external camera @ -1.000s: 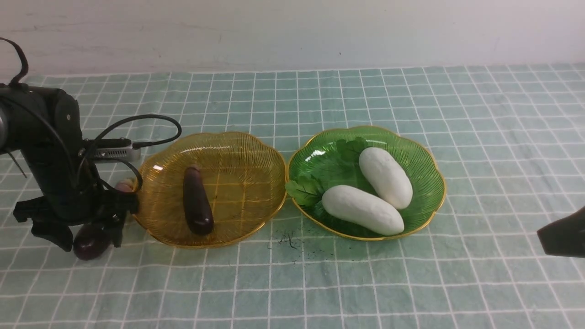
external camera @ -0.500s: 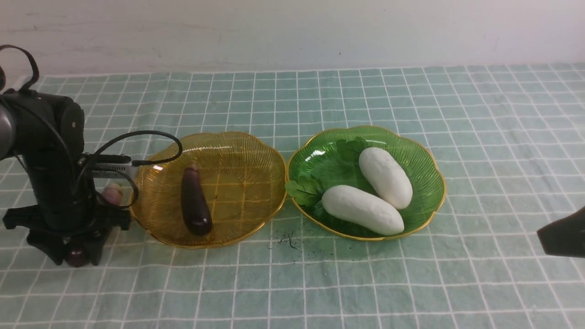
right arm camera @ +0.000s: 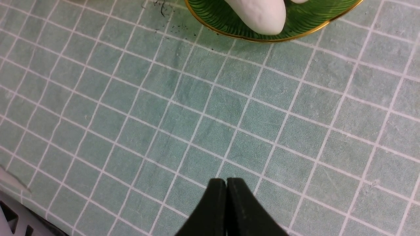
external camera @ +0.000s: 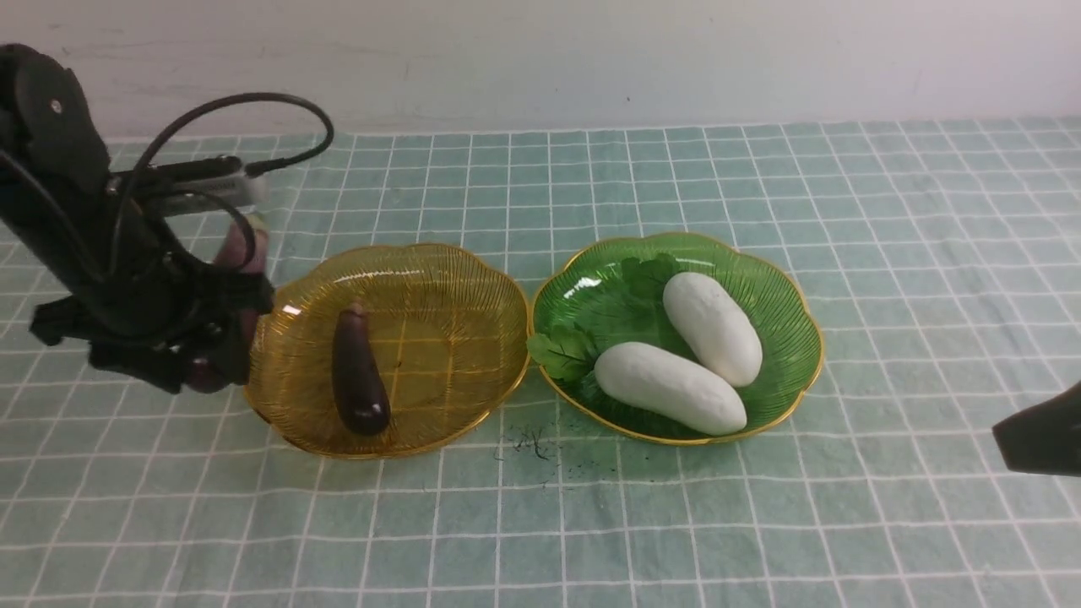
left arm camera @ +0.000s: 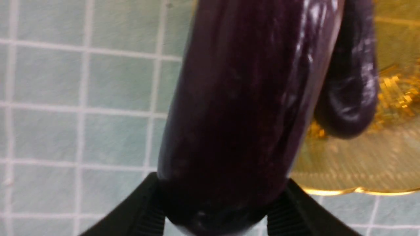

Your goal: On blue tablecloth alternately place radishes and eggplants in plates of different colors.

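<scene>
Your blue tablecloth [external camera: 760,523] spreads under everything. Amber plate [external camera: 456,338] left, green plate [external camera: 777,304] right, rims nearly touching. Both radishes [external camera: 712,327] side by side in green plate, leaves toward amber one. One eggplant [external camera: 358,373] lies in amber plate. Second eggplant [left arm camera: 236,114] clamped in your left hand [left arm camera: 218,213], held off cloth just beside amber plate's left rim. Your right hand [right arm camera: 226,196] pinched closed, empty, over bare cloth near green plate.

No readable txt, labels, nos. anywhere

Left gripper [external camera: 181,367] aloft, clamped around an eggplant [left arm camera: 242,114], right gripper [right arm camera: 226,186] raised at right edge, jaws pressed together
</scene>
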`<state>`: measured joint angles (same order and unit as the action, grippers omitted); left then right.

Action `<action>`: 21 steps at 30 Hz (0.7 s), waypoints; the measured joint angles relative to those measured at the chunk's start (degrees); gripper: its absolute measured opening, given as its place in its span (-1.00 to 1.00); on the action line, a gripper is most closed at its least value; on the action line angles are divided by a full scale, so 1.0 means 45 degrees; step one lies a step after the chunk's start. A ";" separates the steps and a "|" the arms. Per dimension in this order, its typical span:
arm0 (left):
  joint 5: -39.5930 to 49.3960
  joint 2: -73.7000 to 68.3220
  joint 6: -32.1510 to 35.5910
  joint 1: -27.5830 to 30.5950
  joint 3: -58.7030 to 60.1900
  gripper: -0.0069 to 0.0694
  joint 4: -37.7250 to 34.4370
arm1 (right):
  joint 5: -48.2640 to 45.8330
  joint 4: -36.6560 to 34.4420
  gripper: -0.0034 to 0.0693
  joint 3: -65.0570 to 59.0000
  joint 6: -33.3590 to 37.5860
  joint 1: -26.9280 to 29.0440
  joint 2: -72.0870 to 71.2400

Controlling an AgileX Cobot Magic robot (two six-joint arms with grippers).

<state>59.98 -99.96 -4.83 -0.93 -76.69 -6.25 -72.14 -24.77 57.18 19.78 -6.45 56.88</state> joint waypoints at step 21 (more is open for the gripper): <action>-0.0753 -0.0963 0.0323 -0.0332 0.0000 0.44 -0.0443 | 0.0016 0.2010 -0.95 -0.1027 -0.0936 0.0000 -0.6962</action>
<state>56.59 -104.29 -3.38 -2.42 -76.69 -8.25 -72.06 -15.72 52.56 15.57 -6.45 25.55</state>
